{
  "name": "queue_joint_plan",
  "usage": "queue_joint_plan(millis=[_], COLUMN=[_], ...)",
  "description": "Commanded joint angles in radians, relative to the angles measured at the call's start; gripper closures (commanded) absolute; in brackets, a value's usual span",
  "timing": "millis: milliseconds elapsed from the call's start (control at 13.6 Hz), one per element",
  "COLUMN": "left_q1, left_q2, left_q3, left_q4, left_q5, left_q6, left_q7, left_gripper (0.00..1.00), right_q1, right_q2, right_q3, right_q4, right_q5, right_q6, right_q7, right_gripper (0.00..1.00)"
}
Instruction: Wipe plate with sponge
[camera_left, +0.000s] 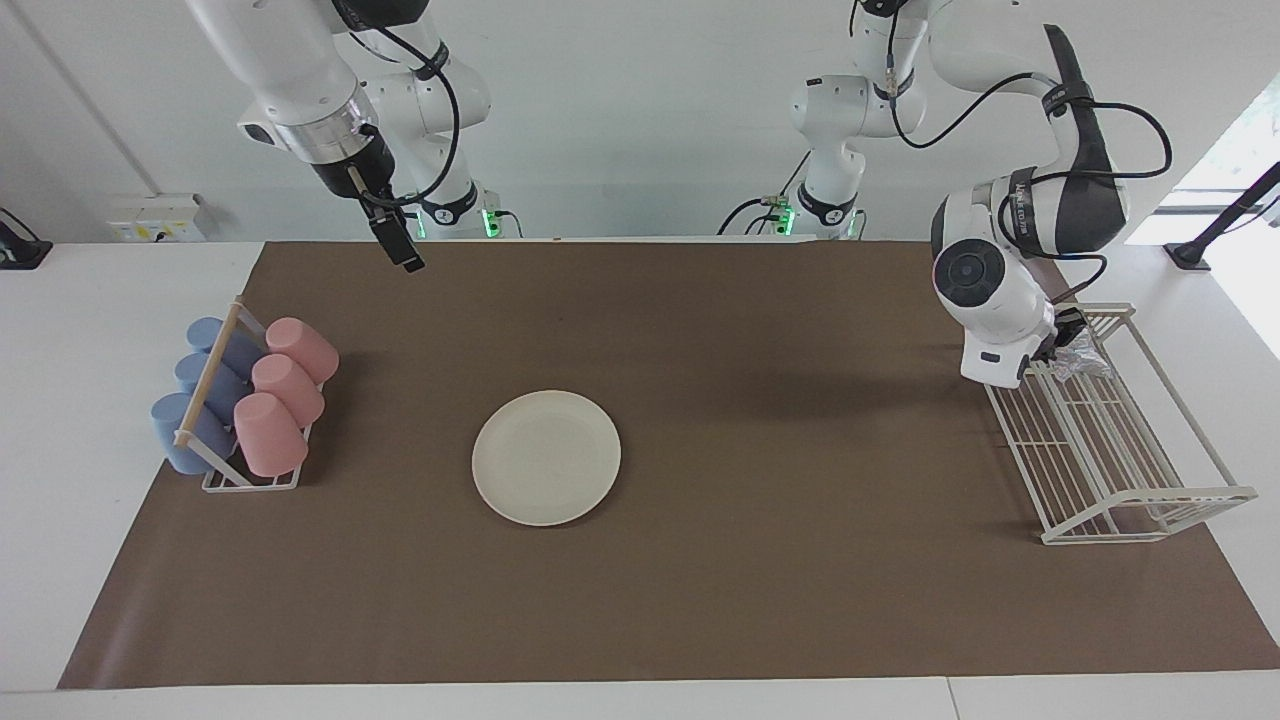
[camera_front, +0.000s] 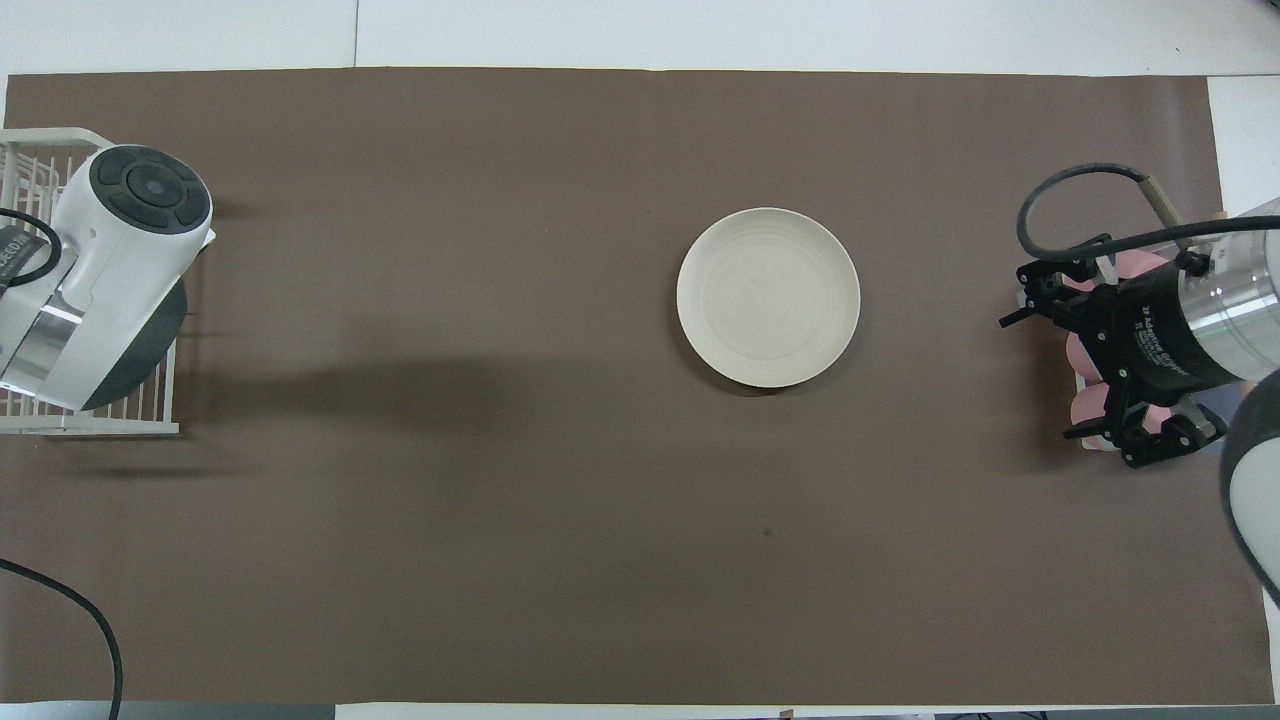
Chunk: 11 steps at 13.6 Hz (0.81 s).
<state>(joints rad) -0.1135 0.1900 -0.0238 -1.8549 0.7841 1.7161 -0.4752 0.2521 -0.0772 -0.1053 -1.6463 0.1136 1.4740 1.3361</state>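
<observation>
Plate (camera_front: 768, 297) on brown mat (camera_front: 500, 450)

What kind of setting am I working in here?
Likely a robotics lab staged as a dishwashing station: a brown mat on a white table, a cream plate, a rack of pink and blue cups, and a white wire dish rack.
</observation>
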Motion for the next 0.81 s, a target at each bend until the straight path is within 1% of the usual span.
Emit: queue_joint_plan(millis=[0, 221, 295, 516, 737], left_q1=[0.0, -0.011, -0.02, -0.047, -0.071], left_q2=[-0.004, 0.0, 0.0, 0.041, 0.048], left_q3=[-0.002, -0.008, -0.008, -0.007, -0.007], left_q4=[0.025, 0.139, 0.182, 0.33, 0.428], left_q5=[0.017, -0.011, -0.053, -0.198, -0.368], left_q6=[-0.001, -0.076, -0.102, -0.202, -0.269], left_q7=[-0.007, 0.007, 0.01, 0.007, 0.004], left_gripper=[1.0, 1.0, 1.0, 1.0, 1.0], right_q1=[0.001, 0.001, 0.001, 0.001, 0.001], right_q2=[-0.027, -0.027, -0.027, -0.027, -0.027], right_q3=[0.007, 0.048, 0.061, 0.084, 0.101], right_q4=[-0.03, -0.027, -0.026, -0.026, -0.027], right_q5=[0.014, 0.014, 0.014, 0.014, 0.014], right_q6=[0.019, 0.017, 0.017, 0.019, 0.022], right_q7=[0.04, 0.077, 0.101, 0.136, 0.158], right_gripper=[0.0, 0.0, 0.0, 0.0, 0.0])
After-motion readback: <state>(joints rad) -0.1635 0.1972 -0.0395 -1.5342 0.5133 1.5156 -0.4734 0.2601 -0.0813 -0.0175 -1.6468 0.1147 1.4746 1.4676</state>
